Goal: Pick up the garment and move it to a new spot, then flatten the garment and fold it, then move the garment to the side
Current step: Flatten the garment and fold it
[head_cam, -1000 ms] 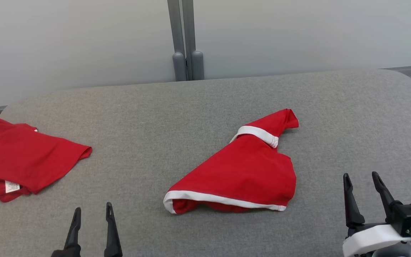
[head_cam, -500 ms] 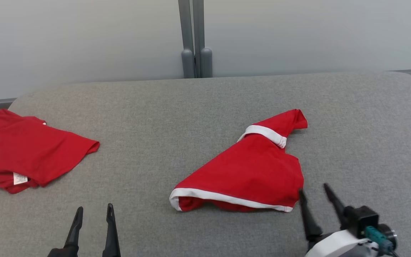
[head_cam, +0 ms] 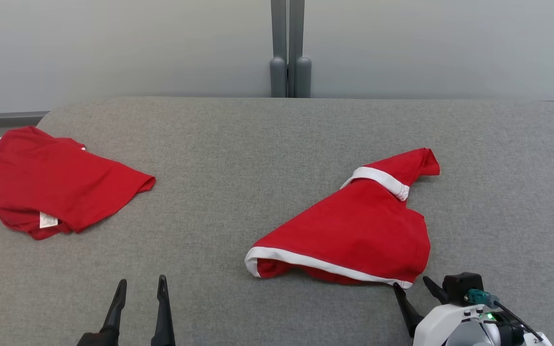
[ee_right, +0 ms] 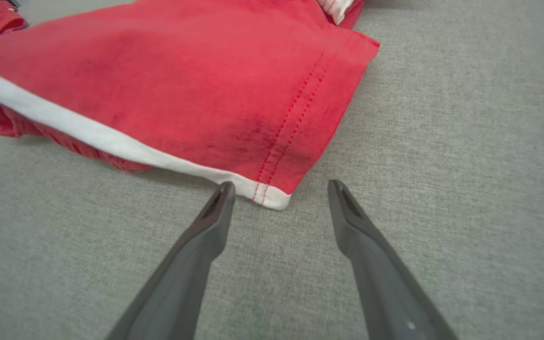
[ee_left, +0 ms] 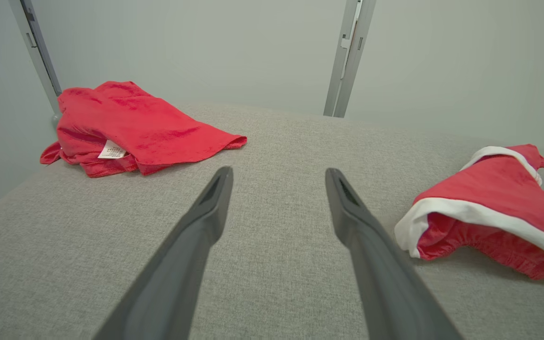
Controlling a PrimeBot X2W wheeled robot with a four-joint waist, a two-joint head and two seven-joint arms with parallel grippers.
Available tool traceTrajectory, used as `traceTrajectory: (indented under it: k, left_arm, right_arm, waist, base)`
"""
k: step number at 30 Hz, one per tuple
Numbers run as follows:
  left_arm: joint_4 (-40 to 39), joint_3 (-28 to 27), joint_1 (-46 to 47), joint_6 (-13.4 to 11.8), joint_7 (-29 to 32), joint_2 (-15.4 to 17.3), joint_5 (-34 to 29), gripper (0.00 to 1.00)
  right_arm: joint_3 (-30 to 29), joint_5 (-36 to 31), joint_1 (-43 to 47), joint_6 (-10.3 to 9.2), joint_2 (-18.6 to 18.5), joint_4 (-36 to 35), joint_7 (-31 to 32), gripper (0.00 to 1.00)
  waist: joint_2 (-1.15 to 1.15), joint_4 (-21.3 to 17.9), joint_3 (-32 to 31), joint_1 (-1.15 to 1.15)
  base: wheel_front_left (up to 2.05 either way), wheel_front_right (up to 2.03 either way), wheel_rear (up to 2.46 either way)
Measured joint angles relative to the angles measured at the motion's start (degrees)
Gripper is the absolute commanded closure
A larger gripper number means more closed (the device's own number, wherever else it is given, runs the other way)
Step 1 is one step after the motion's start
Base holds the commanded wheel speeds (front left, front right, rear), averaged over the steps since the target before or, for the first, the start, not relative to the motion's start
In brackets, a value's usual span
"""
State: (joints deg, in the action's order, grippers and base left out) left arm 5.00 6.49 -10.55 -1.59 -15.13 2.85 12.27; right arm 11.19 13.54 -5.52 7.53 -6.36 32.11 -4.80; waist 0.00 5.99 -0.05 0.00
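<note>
Head view: red garment [head_cam: 354, 230] lying right of centre on grey fabric-covered table [head_cam: 238, 154], crumpled into a rough triangle. Wide white-trimmed hem toward the robot, narrow end with a white band pointing away and to the right. Right wrist view: hem corner [ee_right: 272, 196] with white edging and double red stitching, just ahead of right gripper [ee_right: 281, 186]; fingers spread wide, grasping nothing, one tip just beside the trim. Left gripper [head_cam: 142, 279] at lower left, likewise spread and empty, well apart from the cloth. Second red garment [head_cam: 56, 182], white label showing, heaped at the table's left edge.
</note>
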Motion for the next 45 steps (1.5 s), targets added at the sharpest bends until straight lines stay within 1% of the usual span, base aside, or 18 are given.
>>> traceTrajectory:
  k: [6, 11, 12, 13, 14, 15, 16, 19, 22, 26, 27, 28, 31, 34, 38, 45]
  left_arm:
    - [0.16, -1.00, 0.64, 0.24, 0.00, 0.00, -0.11, 0.00]
    - [0.32, -0.89, 1.63, 0.33, -0.01, 0.00, -0.30, 0.00]
    - [0.45, -0.77, 1.71, 0.32, 0.00, 0.00, -0.27, 0.00]
    - [0.58, -0.64, 1.76, 0.32, 0.00, 0.00, -0.21, 0.00]
    - [0.63, -0.54, 1.77, 0.27, 0.00, 0.00, -0.12, 0.00]
    - [0.65, -0.46, 1.77, 0.07, 0.00, 0.00, 0.03, 0.00]
    - [0.69, -0.42, 1.77, 0.01, 0.00, 0.00, 0.22, 0.00]
    - [0.78, -0.36, 1.76, -0.49, 0.00, 0.00, 0.36, 0.00]
    - [0.65, -0.82, 1.74, -0.98, 0.00, 0.00, 0.37, 0.00]
    - [0.53, -1.36, 1.56, -1.30, 0.00, 0.00, 0.37, 0.00]
    - [0.56, -1.36, 1.54, -1.36, -0.01, -0.01, 0.38, 0.00]
    - [0.60, -1.19, 1.48, -1.41, 0.00, 0.00, 0.57, 0.00]
    - [0.88, -0.24, 1.52, -1.42, -0.01, 0.00, 0.96, 0.00]
    - [1.04, 1.00, 1.64, -1.47, 0.00, -0.03, 1.29, 0.00]
    - [1.60, 1.87, 1.63, -1.70, -0.01, -0.03, 1.78, 0.00]
    - [3.14, 3.04, 1.76, -1.42, -0.01, -0.03, 1.99, 0.00]
  right_arm:
    - [-0.63, -0.40, -2.36, 0.01, 0.51, 1.79, 0.01, 0.00]
    - [0.53, -1.11, -4.27, 0.00, 0.79, 4.28, 2.37, 0.00]
    - [0.74, -1.12, -4.61, 0.00, 0.77, 4.60, 2.78, 0.32]
    - [0.85, -1.14, -4.91, 0.00, 0.77, 4.82, 2.86, 0.57]
    - [0.87, -1.14, -5.22, 0.00, 0.75, 5.06, 2.96, 0.80]
    - [0.98, -1.14, -5.40, 0.00, 0.69, 5.25, 3.11, 0.98]
    - [1.22, -1.14, -5.49, 0.00, 0.55, 5.39, 3.30, 1.00]
    - [1.88, -0.85, -5.47, 0.01, 0.02, 4.95, 4.31, 1.00]
    - [1.15, 0.07, -5.04, 0.02, -1.72, 2.09, 5.09, 1.00]
    - [-0.49, 2.22, -3.67, 0.01, -5.47, -6.15, 7.48, 1.00]
    - [-1.07, 3.11, -3.41, 0.01, -6.56, -8.73, 8.53, 1.00]
    - [-2.22, 4.44, -2.90, 0.01, -8.45, -12.89, 10.91, 1.00]
    - [-4.86, 5.82, -1.44, 0.01, -11.34, -16.15, 15.03, 1.00]
    - [-8.26, 5.25, 1.00, -0.01, -13.50, -16.39, 18.25, 1.00]
    - [-10.21, 3.15, 2.86, -0.01, -14.08, -14.24, 20.38, 1.00]
    - [-8.70, 2.88, 2.72, 0.00, -10.84, -6.00, 19.23, 1.00]
  waist:
    - [0.00, 0.23, 1.22, 0.00]
    - [0.00, 0.33, 2.22, 0.00]
    - [0.00, 0.34, 2.32, 0.00]
    - [0.00, 0.33, 2.41, 0.00]
    - [0.00, 0.29, 2.45, 0.00]
    - [0.00, 0.23, 2.47, 0.00]
    - [0.00, 0.14, 2.46, 0.00]
    - [0.00, -0.17, 2.38, 0.00]
    - [0.00, -0.57, 2.34, 0.00]
    - [0.00, -1.45, 2.14, 0.00]
    - [0.00, -1.75, 2.07, 0.00]
    - [0.00, -2.29, 1.94, 0.00]
    - [0.00, -3.01, 1.75, 0.00]
    - [0.00, -3.15, 1.40, 0.00]
    - [0.00, -3.11, 1.45, 0.00]
    - [0.00, -3.29, 1.13, 0.00]
  base:
    - [0.00, 0.00, 0.00]
    - [0.00, 0.00, 0.00]
    - [0.00, 0.00, 0.00]
    - [0.00, 0.00, 0.00]
    - [0.00, 0.00, 0.00]
    - [0.00, 0.00, 0.00]
    - [0.00, 0.00, 0.00]
    - [0.00, 0.00, 0.00]
    - [0.00, 0.00, 0.00]
    - [0.00, 0.00, 0.00]
    - [0.00, 0.00, 0.00]
    - [0.00, 0.00, 0.00]
    - [0.00, 0.00, 0.00]
    - [0.00, 0.00, 0.00]
    - [0.00, 0.00, 0.00]
    - [0.00, 0.00, 0.00]
